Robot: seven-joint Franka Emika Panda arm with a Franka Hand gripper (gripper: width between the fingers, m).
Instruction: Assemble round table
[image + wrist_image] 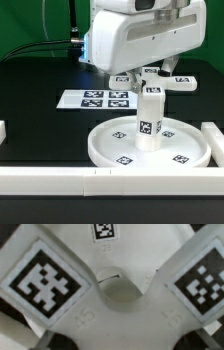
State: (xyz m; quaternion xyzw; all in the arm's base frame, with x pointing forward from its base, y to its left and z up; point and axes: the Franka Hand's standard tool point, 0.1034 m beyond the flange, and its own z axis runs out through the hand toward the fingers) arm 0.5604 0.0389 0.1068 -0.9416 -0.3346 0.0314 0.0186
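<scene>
The round table disc (pixel 100 150) lies flat, close against the front border rail (pixel 60 180), presumably braced there for assembly. The marker board (pixel 64 99) lies behind it. The post (pixel 150 118) stands upright on the disc's hub and is judged already seated. The gripper (pixel 132 70) is holding a tagged, cross-shaped white part (pixel 172 80) above the post. The wrist view shows a notch between two of that part's arms; both views show disc and post. The fingers are closed on that part.
</scene>
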